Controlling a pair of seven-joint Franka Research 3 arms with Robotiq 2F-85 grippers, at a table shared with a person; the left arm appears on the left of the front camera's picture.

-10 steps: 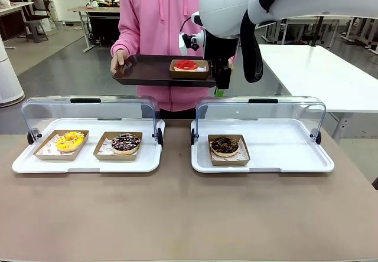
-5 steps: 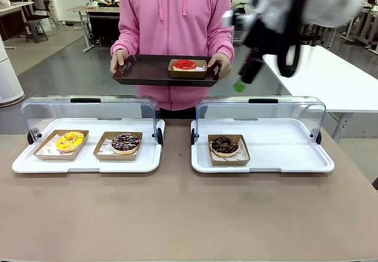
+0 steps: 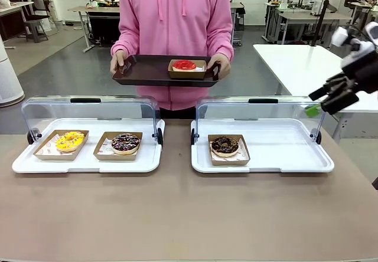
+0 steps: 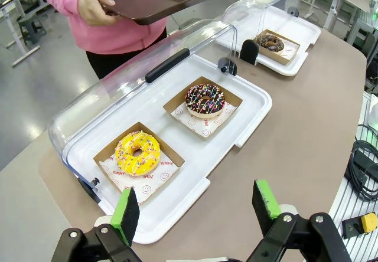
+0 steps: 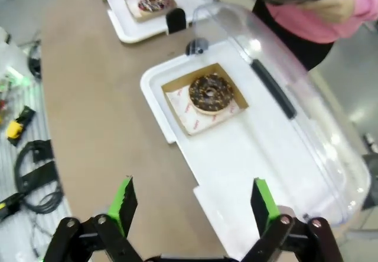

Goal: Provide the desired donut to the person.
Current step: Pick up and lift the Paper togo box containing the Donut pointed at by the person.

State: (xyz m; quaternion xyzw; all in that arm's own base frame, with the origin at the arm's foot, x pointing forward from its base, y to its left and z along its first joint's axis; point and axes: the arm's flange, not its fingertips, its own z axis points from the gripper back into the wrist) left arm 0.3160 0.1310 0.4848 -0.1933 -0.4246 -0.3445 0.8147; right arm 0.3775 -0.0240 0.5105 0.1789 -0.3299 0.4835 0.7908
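I find the left gripper [image 4: 196, 204] hanging above the near edge of the brown table [image 3: 189, 215], its green-padded jaws wide apart with nothing between them. Below it sits the left white plastic tray [image 3: 88, 166] with its clear hinged lid [image 3: 88, 111] raised at the back. In this tray, a yellow-iced donut [image 3: 69, 140] lies to the left and a chocolate donut with coloured sprinkles [image 3: 125, 143] just beside it to the right, each in its own brown cardboard dish. Behind the table, at centre, stands the person in a pink zip-up hoodie [image 3: 177, 14], holding a dark rectangular serving tray [image 3: 147, 73] level with both hands, one at each end. On that tray, right of its middle, rests the red-iced donut [image 3: 185, 65] in a small cardboard dish [image 3: 188, 71]; no gripper touches it. Further right is the right white plastic tray [image 3: 277, 161], lid likewise raised, with a dark chocolate donut [image 3: 224, 145] in a cardboard dish at its left end; the remainder of the tray is bare. The right gripper [image 5: 192, 200] hangs over the tray's far right end, well apart from the person, jaws spread wide and holding nothing.
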